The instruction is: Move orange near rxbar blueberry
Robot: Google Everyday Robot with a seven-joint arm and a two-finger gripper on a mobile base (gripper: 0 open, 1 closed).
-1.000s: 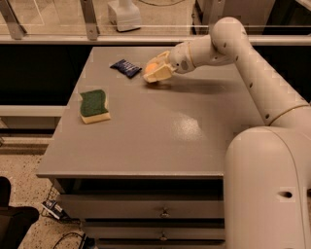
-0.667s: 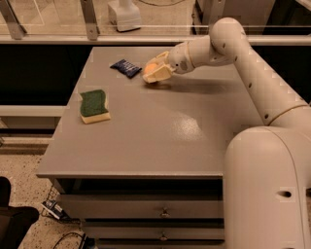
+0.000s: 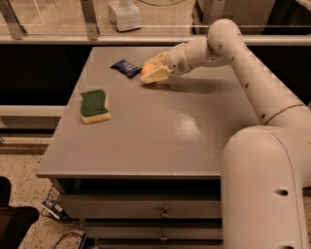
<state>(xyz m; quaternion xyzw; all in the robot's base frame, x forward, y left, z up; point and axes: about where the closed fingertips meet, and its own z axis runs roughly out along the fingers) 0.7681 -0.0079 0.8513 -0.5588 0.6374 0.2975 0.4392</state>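
The orange (image 3: 147, 68) sits low over the grey table (image 3: 160, 126) at the back, between the cream fingers of my gripper (image 3: 151, 71), which is opening. Only part of the fruit shows past the fingers. The rxbar blueberry (image 3: 126, 67), a flat dark navy wrapper, lies on the table just left of the orange, a short gap away. My arm reaches in from the right.
A green-topped yellow sponge (image 3: 94, 105) lies near the table's left edge. A white object (image 3: 124, 14) stands behind the rail at the back. Drawers with small knobs (image 3: 164, 213) sit under the table's front edge.
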